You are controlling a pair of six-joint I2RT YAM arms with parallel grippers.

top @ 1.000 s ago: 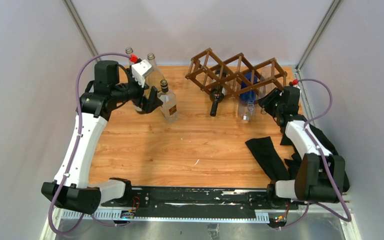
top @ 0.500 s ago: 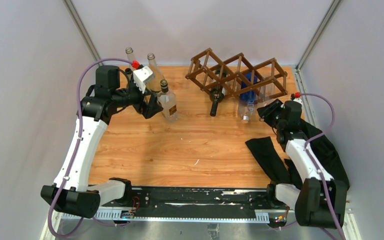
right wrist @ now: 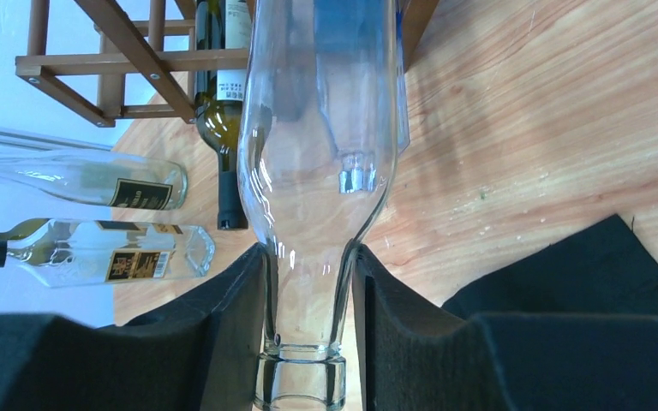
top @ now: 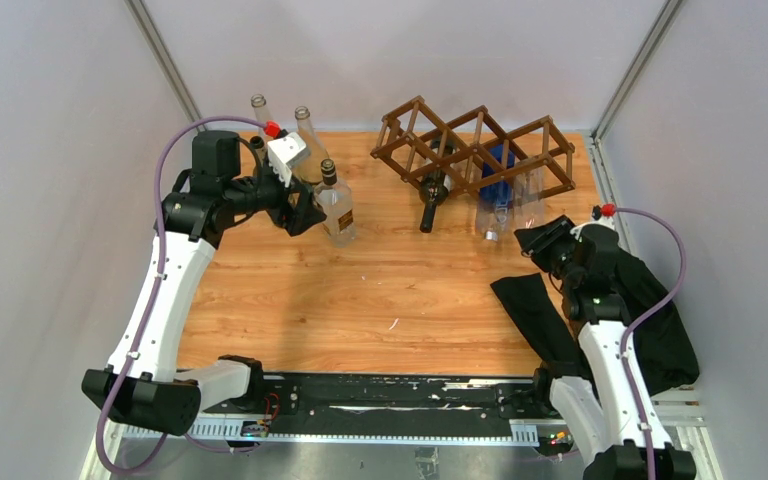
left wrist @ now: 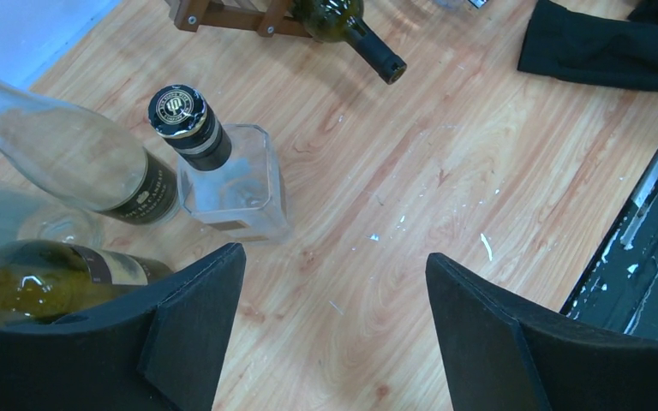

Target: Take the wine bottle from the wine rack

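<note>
At 3 o'clock the right jaws clamp the neck of the clear wine bottle (right wrist: pixel 308 171), its body in the wine rack (top: pixel 475 150) beside a dark bottle (right wrist: pixel 223 137); the left jaws gape empty at 10 o'clock.

This is looking like a robotics lab test cell, not a home: plain white panels (top: pixel 50 150) are enclosing a wooden tabletop (top: pixel 360 290) on three sides, metal corner posts (top: pixel 165 60) are rising at 11 and 1 o'clock, and a black mounting rail (top: pixel 390 392) at 6 o'clock is carrying a left arm (top: pixel 160 300) and a right arm (top: pixel 610 350), each trailing purple cable (top: pixel 160 180).
</note>
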